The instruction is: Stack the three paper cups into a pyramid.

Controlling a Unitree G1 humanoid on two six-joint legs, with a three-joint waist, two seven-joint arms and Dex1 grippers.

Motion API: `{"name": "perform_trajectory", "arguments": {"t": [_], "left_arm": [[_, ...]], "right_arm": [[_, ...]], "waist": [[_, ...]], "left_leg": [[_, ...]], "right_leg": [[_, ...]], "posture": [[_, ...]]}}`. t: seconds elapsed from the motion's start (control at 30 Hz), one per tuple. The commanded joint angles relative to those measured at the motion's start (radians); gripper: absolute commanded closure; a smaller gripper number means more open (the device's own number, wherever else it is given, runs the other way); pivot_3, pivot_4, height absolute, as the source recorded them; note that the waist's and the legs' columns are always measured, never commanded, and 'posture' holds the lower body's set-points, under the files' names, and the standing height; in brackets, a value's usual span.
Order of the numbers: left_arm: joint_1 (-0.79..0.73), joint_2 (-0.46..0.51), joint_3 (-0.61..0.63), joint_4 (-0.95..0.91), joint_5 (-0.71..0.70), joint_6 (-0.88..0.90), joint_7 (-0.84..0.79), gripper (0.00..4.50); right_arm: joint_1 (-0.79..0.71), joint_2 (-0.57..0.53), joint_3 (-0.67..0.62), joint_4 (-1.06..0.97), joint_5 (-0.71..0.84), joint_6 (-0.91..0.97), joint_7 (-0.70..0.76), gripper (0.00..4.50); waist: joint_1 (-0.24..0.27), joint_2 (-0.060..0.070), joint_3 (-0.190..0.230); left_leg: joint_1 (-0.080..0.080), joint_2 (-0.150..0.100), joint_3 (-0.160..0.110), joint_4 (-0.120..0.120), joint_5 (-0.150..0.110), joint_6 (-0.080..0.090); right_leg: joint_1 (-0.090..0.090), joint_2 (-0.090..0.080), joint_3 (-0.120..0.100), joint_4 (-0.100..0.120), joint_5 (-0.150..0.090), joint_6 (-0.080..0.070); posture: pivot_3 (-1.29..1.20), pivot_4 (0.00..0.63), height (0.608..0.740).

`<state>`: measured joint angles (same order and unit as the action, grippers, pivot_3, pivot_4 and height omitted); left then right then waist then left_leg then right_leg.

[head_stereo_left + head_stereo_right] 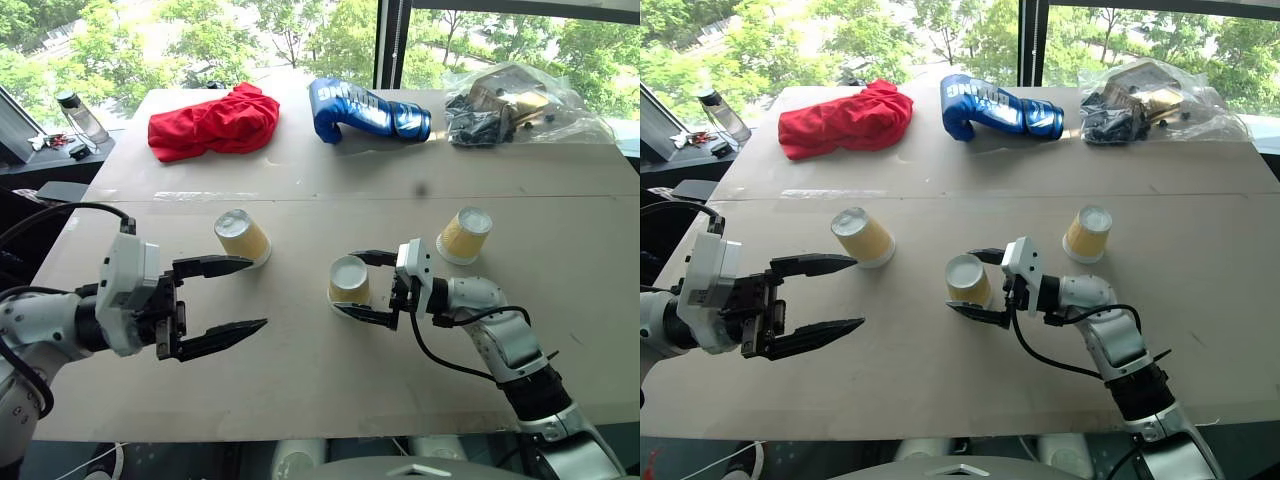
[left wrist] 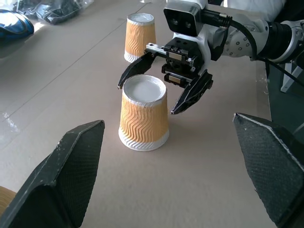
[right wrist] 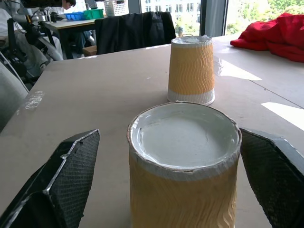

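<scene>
Three paper cups stand upside down and well apart on the counter (image 1: 560,330), none stacked. The middle cup (image 1: 349,279) sits between the two fingers of the right tool (image 1: 362,288), which lies level and reaches in from the right. Its jaws are spread wide, one finger on each side of the cup; in the left wrist view the near fingertip shows a gap to the ribbed wall, so the cup is straddled, not gripped. The right wrist view shows the same: the cup's white base between the two dark pads, with space on the left side.

The left cup (image 1: 243,237) stands just beyond the upper finger of the left tool (image 1: 246,296), which hovers above the counter with its jaws fully apart and nothing between them. The right cup (image 1: 465,235) stands beyond the right arm, near its wrist, untouched.

Along the far edge of the counter lie a red cloth (image 1: 212,122), a blue boxing glove (image 1: 366,110) and a clear plastic bag (image 1: 515,105) of dark parts. A bottle (image 1: 82,117) stands off the far left corner.
</scene>
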<state>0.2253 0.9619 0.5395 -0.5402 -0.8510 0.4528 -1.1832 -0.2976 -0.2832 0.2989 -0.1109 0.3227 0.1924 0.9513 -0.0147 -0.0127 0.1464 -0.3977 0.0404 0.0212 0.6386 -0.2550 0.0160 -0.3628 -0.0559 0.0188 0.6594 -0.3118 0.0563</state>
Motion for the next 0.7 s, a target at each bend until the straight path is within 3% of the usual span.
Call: {"name": "perform_trajectory", "arguments": {"t": [0.03,0.13,0.17,0.43,0.7], "left_arm": [[-0.009,-0.006,0.026,-0.023,-0.016,-0.002,-0.002,0.0],[-0.011,-0.015,0.017,-0.022,-0.009,-0.007,0.002,0.0],[-0.013,-0.017,0.015,-0.023,-0.008,-0.007,0.004,0.0],[-0.045,-0.045,-0.017,-0.024,0.009,-0.011,0.043,0.0],[-0.148,-0.139,-0.153,-0.021,0.077,-0.004,0.226,0.0]], "right_arm": [[-0.019,0.015,-0.006,-0.018,0.017,-0.009,0.002,0.83],[-0.021,0.028,-0.016,-0.014,0.019,-0.01,-0.009,2.24],[-0.022,0.031,-0.019,-0.013,0.018,-0.01,-0.012,2.38],[-0.077,0.084,-0.076,0.04,0.012,-0.013,-0.104,2.38],[-0.141,0.094,-0.148,0.127,-0.013,0.051,-0.229,2.38]], "waist": [[0.0,0.0,0.0],[0.0,0.0,0.0],[0.0,0.0,0.0],[-0.001,-0.001,0.0],[-0.001,-0.001,0.0]], "left_leg": [[0.0,0.0,0.0,0.0,0.0,0.0],[0.0,0.0,0.0,0.001,0.0,0.0],[0.0,0.0,0.0,0.001,0.0,0.0],[0.0,0.0,0.0,0.001,0.0,-0.001],[0.0,0.0,0.0,0.003,0.001,-0.001]], "right_leg": [[0.0,0.0,0.0,0.0,0.0,0.0],[0.0,0.001,0.0,0.001,0.0,0.0],[0.0,0.001,0.001,0.001,0.0,0.0],[0.0,0.001,0.001,0.002,0.0,0.0],[0.0,0.001,0.001,0.003,0.0,0.0]], "posture": [[0.0,0.15,0.74],[0.0,0.15,0.74],[0.0,0.15,0.74],[0.0,0.15,0.74],[0.0,0.15,0.74]]}}
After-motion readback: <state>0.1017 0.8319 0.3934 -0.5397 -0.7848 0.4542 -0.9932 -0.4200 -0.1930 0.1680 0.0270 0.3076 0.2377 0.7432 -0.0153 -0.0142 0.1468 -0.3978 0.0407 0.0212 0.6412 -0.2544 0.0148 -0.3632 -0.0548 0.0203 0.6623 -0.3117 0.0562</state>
